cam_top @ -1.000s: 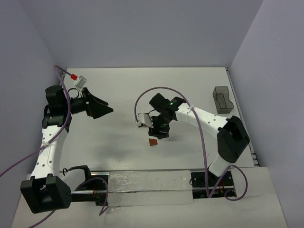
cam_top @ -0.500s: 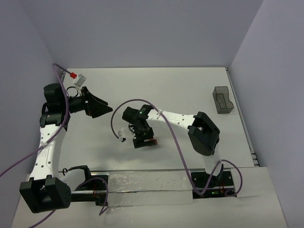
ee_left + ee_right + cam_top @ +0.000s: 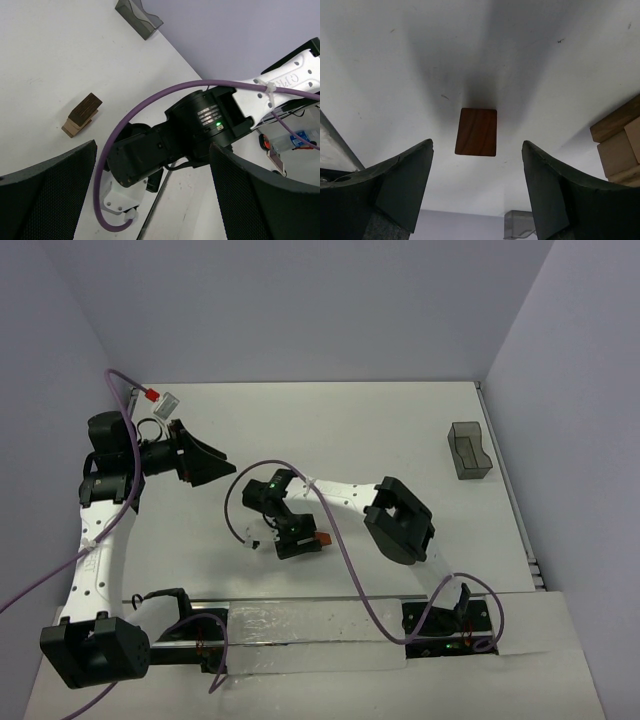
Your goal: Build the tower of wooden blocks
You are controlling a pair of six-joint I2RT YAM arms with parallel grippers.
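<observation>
Our right gripper [image 3: 476, 145] hangs wide open and empty. The reddish-brown wedge piece [image 3: 476, 132] lies flat on the desk [image 3: 395, 75], midway between the gripper's fingers. The tan blocks [image 3: 620, 142] sit beyond one finger, cut off by the frame. We judge the piece light, stiff and smooth, best pinched across its long sides. Its slope is not discernible. Our left gripper [image 3: 152, 145] is also wide open and empty.

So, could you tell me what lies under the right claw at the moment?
Under the open right claw a reddish-brown block lies flat on the white table, between the fingers and touching neither. The fingers cover the table on either side.
</observation>
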